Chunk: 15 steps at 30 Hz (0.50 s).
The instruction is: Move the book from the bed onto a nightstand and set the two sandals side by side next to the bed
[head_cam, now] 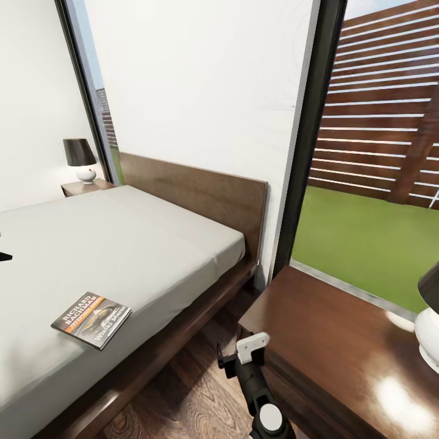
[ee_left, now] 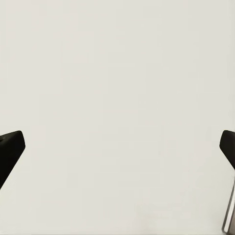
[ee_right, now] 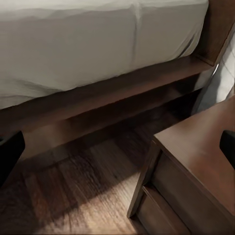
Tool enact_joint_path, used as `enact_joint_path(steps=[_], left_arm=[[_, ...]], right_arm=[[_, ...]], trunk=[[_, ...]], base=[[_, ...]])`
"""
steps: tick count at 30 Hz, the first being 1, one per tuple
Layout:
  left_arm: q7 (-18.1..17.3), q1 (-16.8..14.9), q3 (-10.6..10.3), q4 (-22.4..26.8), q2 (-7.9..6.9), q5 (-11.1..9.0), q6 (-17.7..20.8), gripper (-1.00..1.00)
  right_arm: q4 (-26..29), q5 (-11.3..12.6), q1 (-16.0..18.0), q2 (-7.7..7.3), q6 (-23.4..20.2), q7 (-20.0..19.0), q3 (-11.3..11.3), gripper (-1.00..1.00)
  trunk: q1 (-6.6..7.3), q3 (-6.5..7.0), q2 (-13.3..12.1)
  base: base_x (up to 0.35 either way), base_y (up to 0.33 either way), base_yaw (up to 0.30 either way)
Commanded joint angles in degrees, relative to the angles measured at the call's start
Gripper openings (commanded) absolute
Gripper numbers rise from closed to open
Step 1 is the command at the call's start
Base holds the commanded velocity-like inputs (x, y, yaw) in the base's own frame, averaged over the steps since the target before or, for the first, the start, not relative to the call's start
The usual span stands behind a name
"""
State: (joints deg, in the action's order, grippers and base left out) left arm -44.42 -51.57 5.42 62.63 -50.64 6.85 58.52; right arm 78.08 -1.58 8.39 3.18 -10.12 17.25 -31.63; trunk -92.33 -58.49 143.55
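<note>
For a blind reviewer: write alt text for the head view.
A book lies on the grey mattress of the bed, near its edge. A glossy nightstand stands at right below a window; the right gripper hangs over the wood floor between them.

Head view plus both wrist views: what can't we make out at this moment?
- Near lamp: cut off by the head view's right edge.
- Bed: its foot end runs past the left and lower edges.
- Book: the small print on its cover is too small to read.
- Left claw: open, facing a blank pale surface that cannot be identified.
- Right claw: open; its fingers are cropped by the frame's sides.
</note>
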Motion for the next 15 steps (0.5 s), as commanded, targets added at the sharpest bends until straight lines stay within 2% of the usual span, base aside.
enact_joint_path(steps=[1,7,8,9,12,15], left_arm=[[-0.6,-0.1,0.1,0.0,0.01,0.6,0.2,1.00],[-0.8,0.0,0.3,-0.2,-1.68,1.8,0.1,1.00],[-0.8,0.0,0.4,-0.3,-2.39,2.3,0.0,1.00],[-0.8,0.0,0.4,-0.3,-2.39,2.3,0.0,1.00],[-0.9,0.0,0.4,-1.4,-3.61,2.7,-0.2,1.00],[-1.0,0.1,0.4,-3.7,-4.83,2.9,-0.3,1.00]], right_arm=[[0.1,-0.2,0.0,-0.02,-0.5,0.4,-0.1,1.00],[-1.5,-0.4,0.0,-0.02,-0.4,0.4,-4.1,1.00],[-1.9,-0.5,0.0,0.00,-0.4,0.5,-5.6,1.00],[-1.9,-0.5,0.0,0.00,-0.4,0.5,-5.6,1.00],[-2.2,-0.5,0.0,-0.01,-0.6,0.6,-7.6,1.00],[-2.4,-0.4,0.0,-0.01,-0.7,0.5,-8.4,1.00]], trunk=[[0.01,-0.06,0.0],[0.01,-0.06,0.0],[0.01,-0.06,0.0],[0.01,-0.06,0.0],[0.01,-0.06,0.0],[0.01,-0.06,0.0]], base=[[0.000,0.000,0.000],[0.000,0.000,0.000],[0.000,0.000,0.000],[0.000,0.000,0.000],[0.000,0.000,0.000],[0.000,0.000,0.000]])
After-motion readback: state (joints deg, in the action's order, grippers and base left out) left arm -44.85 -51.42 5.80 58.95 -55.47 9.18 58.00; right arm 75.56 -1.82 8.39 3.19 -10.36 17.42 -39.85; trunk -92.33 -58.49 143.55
